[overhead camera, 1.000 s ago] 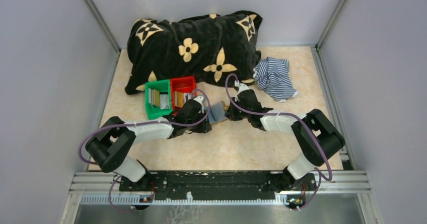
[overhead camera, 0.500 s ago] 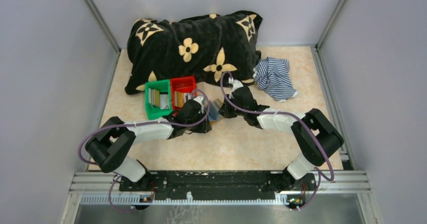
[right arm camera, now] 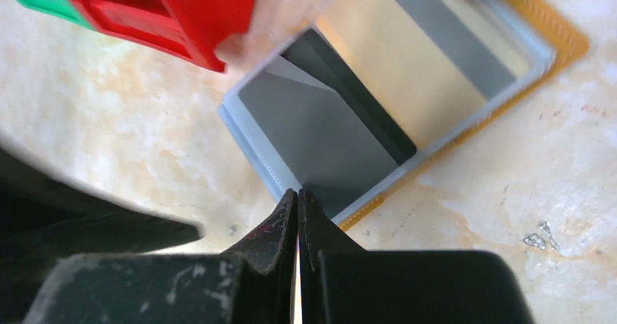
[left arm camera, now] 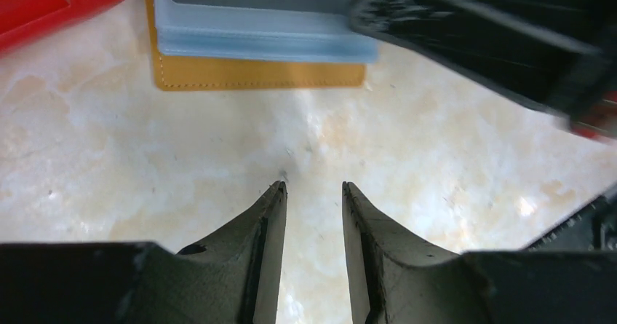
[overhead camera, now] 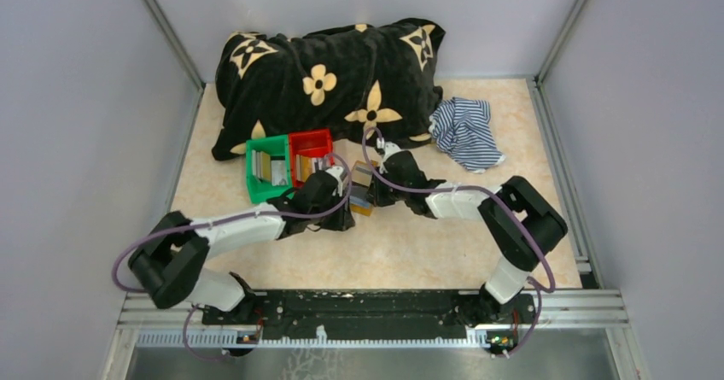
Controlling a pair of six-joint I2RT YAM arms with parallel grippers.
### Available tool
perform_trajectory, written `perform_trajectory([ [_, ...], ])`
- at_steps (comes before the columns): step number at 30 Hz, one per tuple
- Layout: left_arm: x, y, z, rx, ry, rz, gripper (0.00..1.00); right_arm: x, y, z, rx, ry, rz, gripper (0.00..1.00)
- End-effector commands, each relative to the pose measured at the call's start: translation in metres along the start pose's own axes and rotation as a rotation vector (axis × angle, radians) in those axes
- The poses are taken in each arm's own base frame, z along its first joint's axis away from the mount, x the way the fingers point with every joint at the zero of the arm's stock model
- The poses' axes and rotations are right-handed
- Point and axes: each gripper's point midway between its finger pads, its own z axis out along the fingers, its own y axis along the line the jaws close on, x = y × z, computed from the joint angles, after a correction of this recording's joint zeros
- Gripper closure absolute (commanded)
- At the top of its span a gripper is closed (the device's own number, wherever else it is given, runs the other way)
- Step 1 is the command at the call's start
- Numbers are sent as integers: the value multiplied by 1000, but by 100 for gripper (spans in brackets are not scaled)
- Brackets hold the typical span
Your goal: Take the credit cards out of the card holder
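Observation:
The card holder lies open on the table between my two grippers, tan-orange with grey-blue pockets. In the right wrist view its near pocket holds a grey card and its far half holds a yellowish card. My right gripper is shut, with its tips at the near corner of the grey-blue panel. My left gripper is open and empty, low over bare table just short of the card holder's tan edge. The right gripper's black body shows at the upper right of the left wrist view.
A red bin and a green bin stand just left of the card holder, with flat pieces inside. The red bin's corner is close to the wallet. A black flowered blanket and a striped cloth lie behind.
My right gripper has moved left, closer to the red bin, and the card holder has shifted left with it. The left arm's elbow has swung left; its gripper stays put.

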Motion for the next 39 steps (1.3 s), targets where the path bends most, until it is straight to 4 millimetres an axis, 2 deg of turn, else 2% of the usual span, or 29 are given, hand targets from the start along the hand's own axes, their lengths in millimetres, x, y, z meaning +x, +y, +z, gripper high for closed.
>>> perform_trajectory([
  [1, -24, -26, -43, 48, -53, 66, 60, 2, 1, 10, -1, 12, -6, 100],
  [4, -40, -27, -62, 41, -124, 74, 60, -2, 6, 8, -16, 1, -4, 100],
  [6, -48, -24, -66, 24, -173, 71, 60, -5, 9, 5, -25, -9, -7, 100],
  [7, -51, -23, -65, 17, -187, 70, 60, -16, 15, -3, -39, -40, -13, 100],
  [12, -53, -14, -47, -27, -187, 20, 61, -39, 26, -22, -42, -103, -32, 100],
  [16, -51, -16, -29, 4, -186, -4, 61, -57, 14, -24, -14, -132, -19, 100],
  [19, -51, -17, -22, 11, -188, -7, 61, -64, -3, -9, 40, -101, -28, 100],
  [23, -47, -12, -19, -8, -179, -4, 62, -90, -15, 15, 98, -144, -70, 100],
  [28, -44, -4, -28, -25, -184, -4, 62, -125, -46, 48, 218, -161, -105, 100],
  [31, -43, 0, -33, -32, -195, -8, 62, -131, -64, 69, 275, -128, -130, 100],
  [34, -41, 4, -35, -39, -192, -12, 50, -128, -72, 84, 287, -103, -143, 100],
  [36, -40, 5, -37, -46, -189, -18, 33, -122, -78, 91, 298, -80, -145, 100],
  [39, -43, 5, -40, -39, -203, -22, 22, -104, -85, 92, 305, -32, -132, 100],
])
